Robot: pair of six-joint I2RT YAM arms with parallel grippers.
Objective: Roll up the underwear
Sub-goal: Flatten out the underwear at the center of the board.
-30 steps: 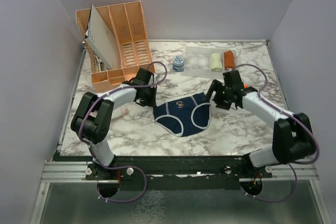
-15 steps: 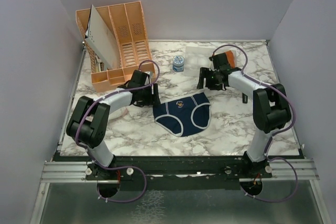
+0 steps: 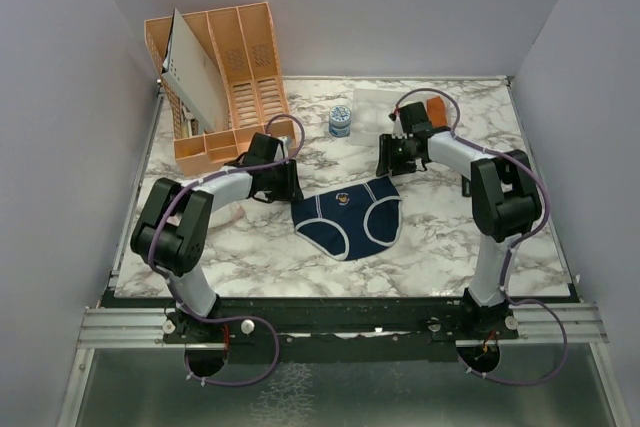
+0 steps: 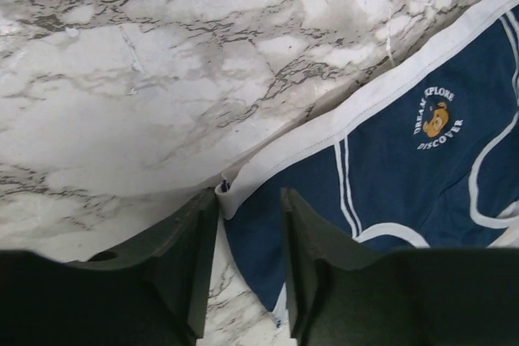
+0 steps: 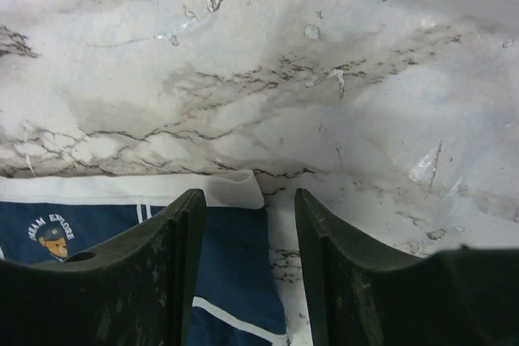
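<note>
The navy blue underwear (image 3: 348, 215) lies flat on the marble table, white waistband toward the far side. My left gripper (image 3: 290, 182) sits low at its left waistband corner. In the left wrist view the left gripper (image 4: 247, 200) is open, and the corner of the underwear (image 4: 405, 168) lies loose between the fingers (image 4: 195, 265). My right gripper (image 3: 388, 162) is at the right waistband corner. In the right wrist view the right gripper (image 5: 247, 196) stands open astride the white corner of the underwear (image 5: 235, 257), which lies close to the left finger (image 5: 178, 249).
An orange slotted file rack (image 3: 225, 67) stands at the back left, close to the left arm. A small blue-and-white jar (image 3: 340, 121) sits behind the underwear. A rust-orange cloth bundle (image 3: 437, 107) lies on a clear sheet behind the right arm.
The right arm swung in from the right and now reaches the waistband's right corner, its jaws narrower. The left gripper opened from shut, then narrowed around the left corner.
</note>
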